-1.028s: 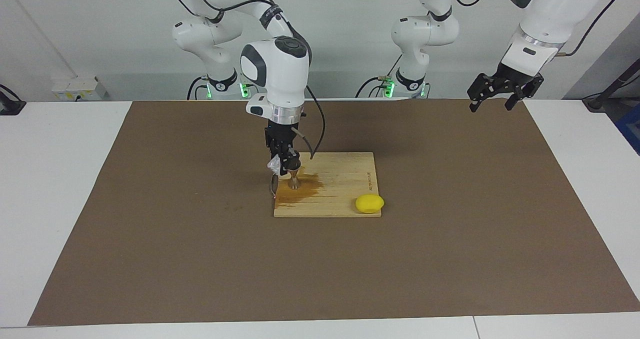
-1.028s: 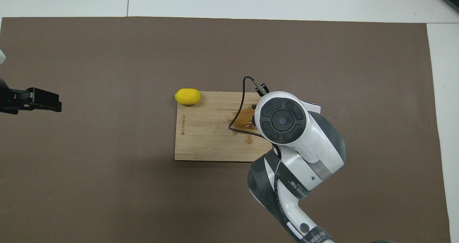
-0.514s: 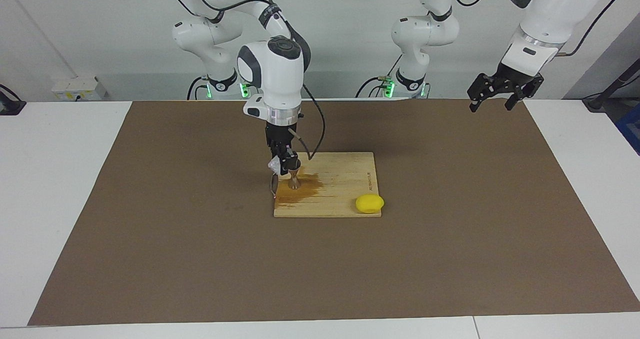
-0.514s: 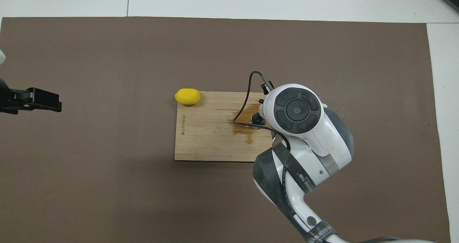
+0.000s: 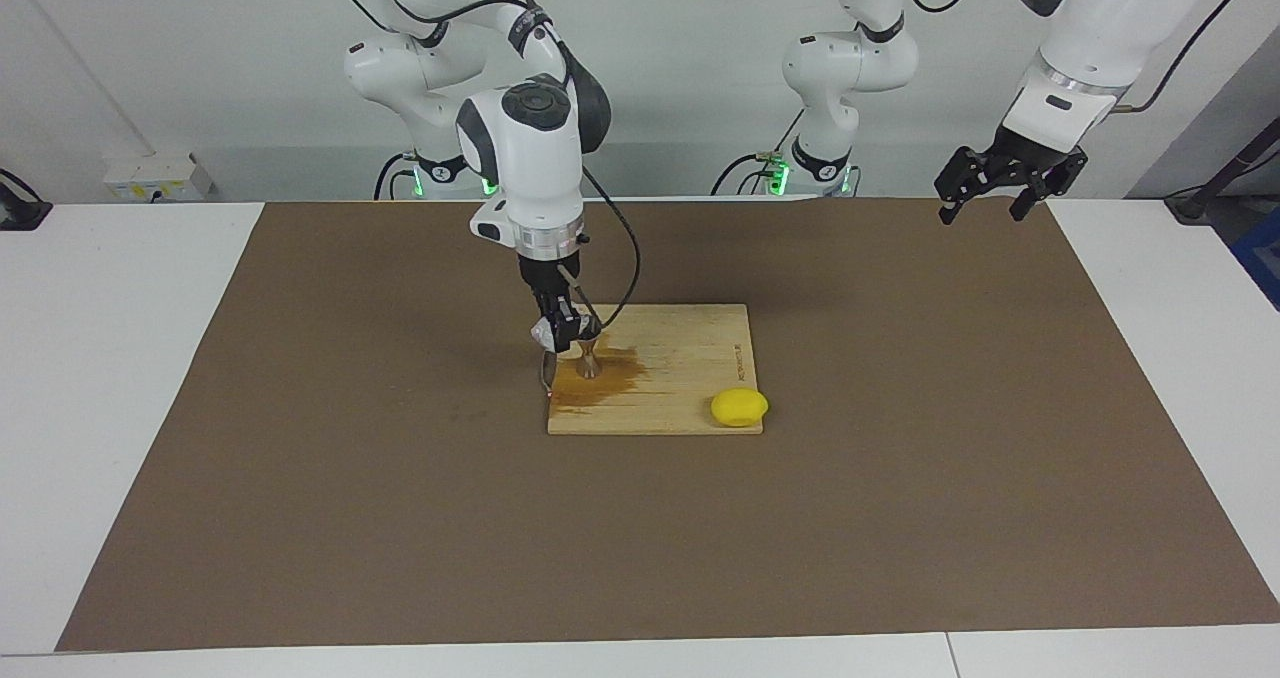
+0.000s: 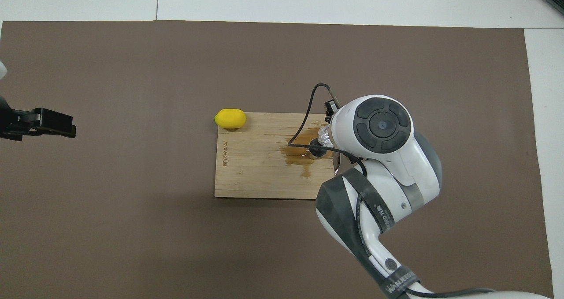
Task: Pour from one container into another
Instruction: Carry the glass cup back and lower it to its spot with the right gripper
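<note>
On the wooden cutting board point(image 5: 670, 378), at its end toward the right arm, stands the small steel jigger point(image 5: 589, 355), upright on its lower cone in the middle of a brown wet stain point(image 5: 600, 376) that spreads over the wood around it and runs toward the board's edge farther from the robots. Just over the jigger's mouth hangs the right gripper point(image 5: 561, 335), pointing down from the right arm's wrist, its fingers clamped on the small clear cup point(image 5: 545, 332). The cup is held off the board, above its end edge and right beside the jigger's upper cone, tipped over on its side; whether any liquid is left in it cannot be told. In the overhead view the right arm's wrist covers most of the grip, and only a glint of the cup point(image 6: 324, 136) and the jigger's dark mouth point(image 6: 315, 148) show at its edge.

A lemon point(image 5: 739, 407) lies at the board's corner farther from the robots, toward the left arm's end, resting partly on the wood.

Well apart from the board, the left gripper point(image 5: 985, 203) waits in the air over the brown mat point(image 5: 400, 518) near the middle of the mat's edge at the left arm's end, its fingers spread wide with nothing between them.
</note>
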Available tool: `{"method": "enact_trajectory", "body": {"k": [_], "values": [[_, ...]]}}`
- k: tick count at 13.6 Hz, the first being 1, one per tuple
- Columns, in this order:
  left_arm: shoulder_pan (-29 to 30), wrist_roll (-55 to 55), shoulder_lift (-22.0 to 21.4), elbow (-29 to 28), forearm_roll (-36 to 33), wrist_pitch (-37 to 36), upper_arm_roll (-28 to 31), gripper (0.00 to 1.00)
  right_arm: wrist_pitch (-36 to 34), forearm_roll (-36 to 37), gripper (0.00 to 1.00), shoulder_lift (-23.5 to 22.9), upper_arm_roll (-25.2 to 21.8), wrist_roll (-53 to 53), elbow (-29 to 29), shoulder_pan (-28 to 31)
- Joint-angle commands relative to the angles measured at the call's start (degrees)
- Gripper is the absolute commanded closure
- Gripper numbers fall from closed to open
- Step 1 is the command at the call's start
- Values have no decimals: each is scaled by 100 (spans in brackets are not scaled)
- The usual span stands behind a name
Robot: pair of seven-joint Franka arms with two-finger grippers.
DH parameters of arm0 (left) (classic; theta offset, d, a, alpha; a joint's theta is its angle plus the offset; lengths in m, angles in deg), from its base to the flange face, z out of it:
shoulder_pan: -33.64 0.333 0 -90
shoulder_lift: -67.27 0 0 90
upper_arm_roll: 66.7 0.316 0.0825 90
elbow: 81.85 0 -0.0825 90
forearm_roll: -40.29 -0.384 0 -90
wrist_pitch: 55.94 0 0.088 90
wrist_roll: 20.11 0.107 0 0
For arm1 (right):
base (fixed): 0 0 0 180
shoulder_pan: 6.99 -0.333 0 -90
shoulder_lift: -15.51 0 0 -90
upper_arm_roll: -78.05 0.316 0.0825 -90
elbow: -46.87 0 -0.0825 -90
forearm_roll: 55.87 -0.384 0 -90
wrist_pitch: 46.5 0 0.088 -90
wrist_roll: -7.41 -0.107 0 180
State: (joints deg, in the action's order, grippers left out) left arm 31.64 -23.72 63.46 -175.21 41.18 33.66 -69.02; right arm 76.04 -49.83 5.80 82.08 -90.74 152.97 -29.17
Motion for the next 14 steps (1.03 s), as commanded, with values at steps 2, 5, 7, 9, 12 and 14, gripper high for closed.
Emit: {"method": "enact_trajectory", "body": {"k": [2,5,7,9,12,14], "values": [[-64,27,-84,-42,-10,-57,38,0,25,-646,100,-58,63,260,-28,388],[-99,27,-84,-51,-10,-101,47,0,33,-1567,100,-58,63,681,104,870],[-108,18,-84,-51,-10,-101,47,0,33,-2384,100,-58,63,1251,262,1362],[-99,18,-84,-51,-10,-101,47,0,25,-3088,100,-66,63,1683,420,1802],[-91,27,-84,-59,-10,-31,39,0,-71,-3932,100,-241,63,2061,482,2505],[-91,62,-84,-68,-10,-30,12,0,-203,-4268,100,-373,63,2474,509,2918]]}}
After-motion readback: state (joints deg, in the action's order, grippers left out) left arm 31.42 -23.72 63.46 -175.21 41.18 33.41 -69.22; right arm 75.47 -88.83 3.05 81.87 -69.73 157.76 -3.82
